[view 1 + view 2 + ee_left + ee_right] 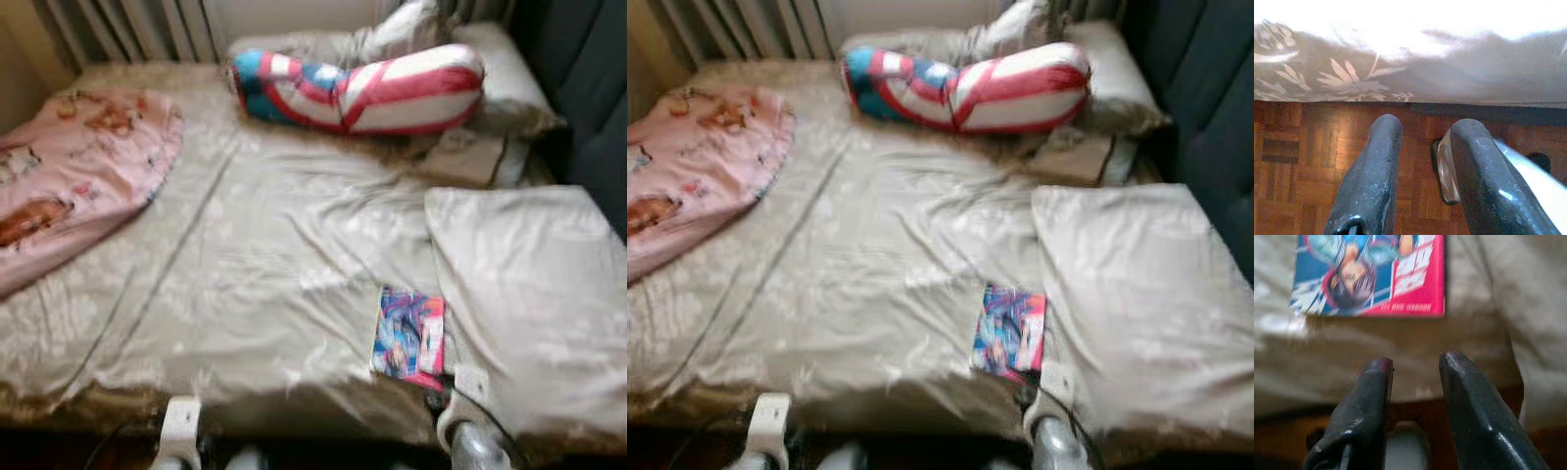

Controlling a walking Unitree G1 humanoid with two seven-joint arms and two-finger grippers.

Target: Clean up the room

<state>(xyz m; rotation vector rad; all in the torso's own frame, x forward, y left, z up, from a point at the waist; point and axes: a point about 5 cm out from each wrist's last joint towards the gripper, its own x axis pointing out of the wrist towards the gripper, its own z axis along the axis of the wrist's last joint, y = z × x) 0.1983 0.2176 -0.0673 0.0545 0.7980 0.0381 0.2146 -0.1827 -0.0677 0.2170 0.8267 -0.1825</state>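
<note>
Head views soft, blurred throughout — daylight even, shadows faint. Left wrist view: bedsheet (1415,58) top overexposed — glare. Right wrist view dimmer.

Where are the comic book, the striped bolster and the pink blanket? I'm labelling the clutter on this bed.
comic book (409,333), left eye view, middle of its cover.
striped bolster (362,90), left eye view, middle of its red-and-white part.
pink blanket (78,162), left eye view, middle of its top.

Soft, creased beige cloth with a faint sheen covers the bed (274,284). The comic book (409,333) shows a glossy paper cover. Parquet floor (1303,161) is polished wood. Left end effector (1422,129) fingers look smooth, dark, slightly shiny plastic.
</note>
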